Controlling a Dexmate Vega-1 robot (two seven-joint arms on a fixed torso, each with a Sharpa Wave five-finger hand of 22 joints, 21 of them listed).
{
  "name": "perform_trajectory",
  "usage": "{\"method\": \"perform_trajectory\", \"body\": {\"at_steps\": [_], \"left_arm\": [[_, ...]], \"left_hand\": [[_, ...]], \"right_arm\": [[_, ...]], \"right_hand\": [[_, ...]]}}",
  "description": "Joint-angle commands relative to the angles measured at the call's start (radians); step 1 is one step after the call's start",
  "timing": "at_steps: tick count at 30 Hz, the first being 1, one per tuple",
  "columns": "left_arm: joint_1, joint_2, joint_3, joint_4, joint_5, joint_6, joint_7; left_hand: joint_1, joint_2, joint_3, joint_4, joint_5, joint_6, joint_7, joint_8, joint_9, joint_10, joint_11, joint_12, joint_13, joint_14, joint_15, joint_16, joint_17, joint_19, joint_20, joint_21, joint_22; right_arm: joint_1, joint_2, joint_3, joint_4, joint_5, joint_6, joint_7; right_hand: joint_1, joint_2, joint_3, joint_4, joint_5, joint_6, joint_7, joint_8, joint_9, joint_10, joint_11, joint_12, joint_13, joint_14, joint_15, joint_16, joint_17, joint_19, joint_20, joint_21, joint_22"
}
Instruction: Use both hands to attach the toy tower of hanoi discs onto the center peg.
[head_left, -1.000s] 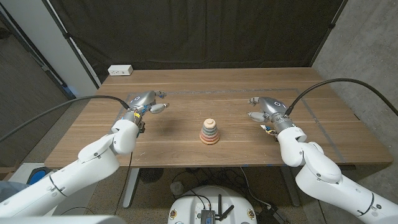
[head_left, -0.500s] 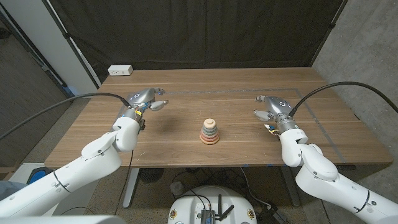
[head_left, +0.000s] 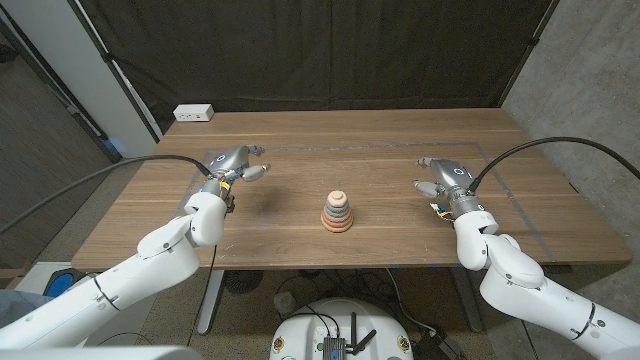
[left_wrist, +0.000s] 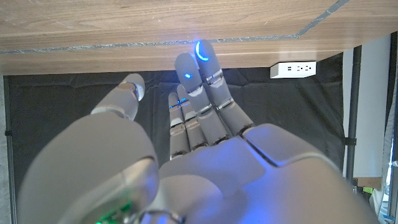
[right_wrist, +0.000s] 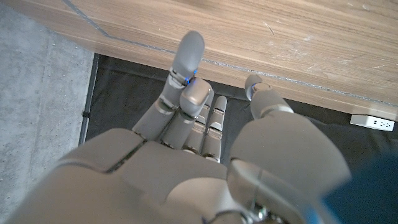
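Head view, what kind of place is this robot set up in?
Probably a robotics lab or test bay: a wooden table backed by a black curtain, bare concrete-looking walls, a white power strip at the far corner, and a stacked disc toy mid-table.

text: none legible | labels: none | brands: none; numbers: none

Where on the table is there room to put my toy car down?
Bare wood lies between the left hand and the disc tower, and between the tower and the right hand. The far strip beyond the tower, right of the white power strip, is bare too. Only the front middle and the far left corner are taken.
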Motion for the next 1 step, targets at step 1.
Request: {"method": "perform_trajectory", "body": {"at_steps": [1], "left_arm": [[0.0,0.001,0.012,0.003,0.004,-0.003,0.015]], "left_hand": [[-0.01,-0.001,0.008,-0.002,-0.001,0.001,0.001,0.008,0.0,0.0,0.002,0.005,0.003,0.009,-0.084,-0.001,0.0,0.012,-0.091,-0.002,0.001]], "right_arm": [[0.011,-0.014,-0.01,0.034,0.042,0.035,-0.034]], "right_hand": [[0.0,-0.003,0.008,-0.002,0.004,-0.006,-0.005,0.0,-0.001,0.008,0.0,0.004,0.001,0.0,-0.021,-0.001,0.004,-0.008,-0.021,-0.003,0.002]]}}
